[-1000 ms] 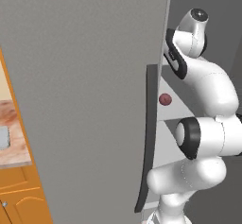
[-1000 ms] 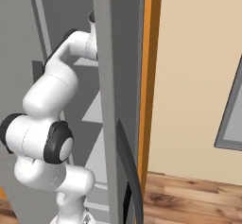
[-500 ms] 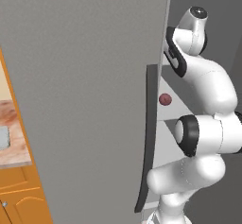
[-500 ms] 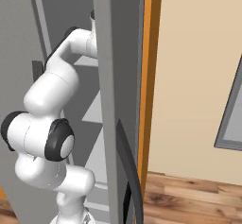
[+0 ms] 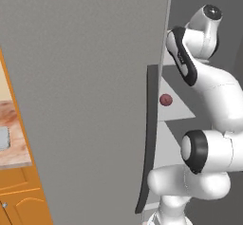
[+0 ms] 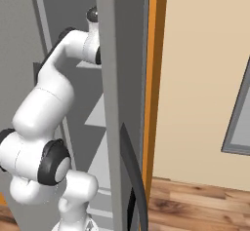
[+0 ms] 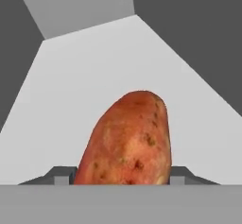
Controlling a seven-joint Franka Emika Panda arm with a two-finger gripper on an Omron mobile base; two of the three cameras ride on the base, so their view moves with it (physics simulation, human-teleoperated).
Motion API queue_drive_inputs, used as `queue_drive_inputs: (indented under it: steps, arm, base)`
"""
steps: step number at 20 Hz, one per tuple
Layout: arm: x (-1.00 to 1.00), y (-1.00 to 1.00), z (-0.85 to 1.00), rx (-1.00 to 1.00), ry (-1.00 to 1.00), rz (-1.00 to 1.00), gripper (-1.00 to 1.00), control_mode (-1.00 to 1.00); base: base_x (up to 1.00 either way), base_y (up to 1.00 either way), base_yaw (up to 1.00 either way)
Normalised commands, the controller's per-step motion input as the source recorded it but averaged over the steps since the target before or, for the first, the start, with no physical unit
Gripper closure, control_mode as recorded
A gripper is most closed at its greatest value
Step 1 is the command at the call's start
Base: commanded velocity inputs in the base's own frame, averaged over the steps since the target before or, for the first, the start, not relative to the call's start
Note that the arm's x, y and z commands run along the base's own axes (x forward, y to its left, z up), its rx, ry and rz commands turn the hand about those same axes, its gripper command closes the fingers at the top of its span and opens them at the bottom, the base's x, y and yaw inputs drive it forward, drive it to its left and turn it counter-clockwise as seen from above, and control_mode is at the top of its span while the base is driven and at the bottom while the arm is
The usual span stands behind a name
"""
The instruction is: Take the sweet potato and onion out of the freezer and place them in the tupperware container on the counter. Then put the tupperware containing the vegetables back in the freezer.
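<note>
In the left base view, the white arm reaches into the open freezer (image 5: 95,77) past its dark handle (image 5: 148,143). The onion (image 5: 165,100) lies on a pale shelf (image 5: 175,110) inside. Far left, the tupperware container (image 5: 4,138) sits on the counter (image 5: 14,124).

In the right base view, the arm goes behind the freezer door (image 6: 122,93), which blocks the hand.

In the hand view, the sweet potato (image 7: 126,140) is between the two fingertips (image 7: 60,176) of the gripper (image 7: 120,176), over the shelf. The fingers are apart at its width; I cannot tell if they really press it.
</note>
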Motion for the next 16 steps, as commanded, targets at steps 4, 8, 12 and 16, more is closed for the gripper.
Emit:
queue_drive_inputs:
  steps: [4, 8, 12, 16]
  arm:
    - [-1.0, 0.03, 0.23, 0.0, -0.29, 0.0, 1.0, -1.0]
    - [-1.0, 0.08, 0.25, 0.0, -0.2, 0.0, 1.0, -1.0]
    - [-1.0, 0.16, 0.19, 0.0, -0.04, 0.0, 1.0, -1.0]
    - [-1.0, 0.24, 0.04, 0.0, 0.0, 0.0, 1.0, -1.0]
  base:
    - [0.0, 0.0, 0.0]
    - [0.0, 0.0, 0.0]
    - [0.0, 0.0, 0.0]
    - [0.0, 0.0, 0.0]
